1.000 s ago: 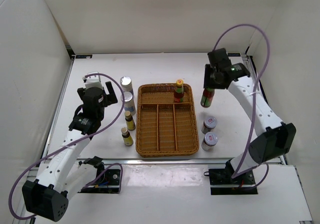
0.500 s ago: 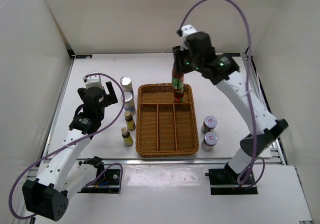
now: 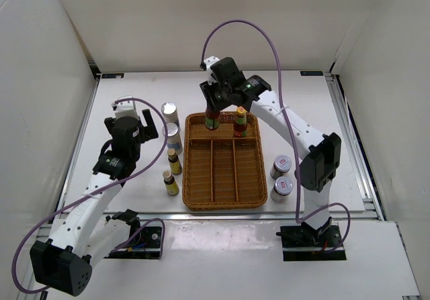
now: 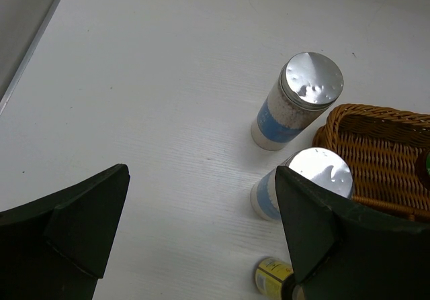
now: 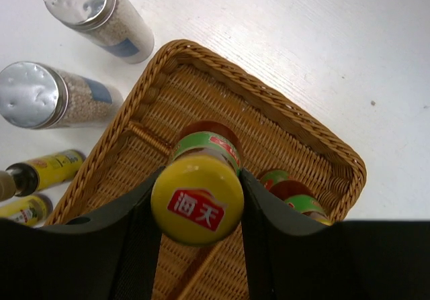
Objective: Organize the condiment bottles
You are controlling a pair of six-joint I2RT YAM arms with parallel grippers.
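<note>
Top view: the wicker tray sits mid-tabletop, with a crosswise far compartment and three long ones nearer the arms; the long ones hold nothing. The right end effector is clamped on a tall bottle over the far compartment's left end; whether it touches the floor cannot be told. A second tall bottle stands upright in the same compartment, toward the right. Two shakers and two tiny yellow bottles stand on the tabletop just left of the tray; two jars stand just right of it. The left end effector hangs left of the shakers.

Left wrist view: the left end effector is spread wide with nothing between its fingers; both shakers stand upright beside the tray's corner, the nearer almost touching it; one tiny yellow bottle shows at the bottom edge.

Right wrist view: the fingers press both sides of the tall bottle's yellow cap; the second tall bottle stands just beside it inside the tray; the shakers and tiny yellow bottles stay outside.
</note>
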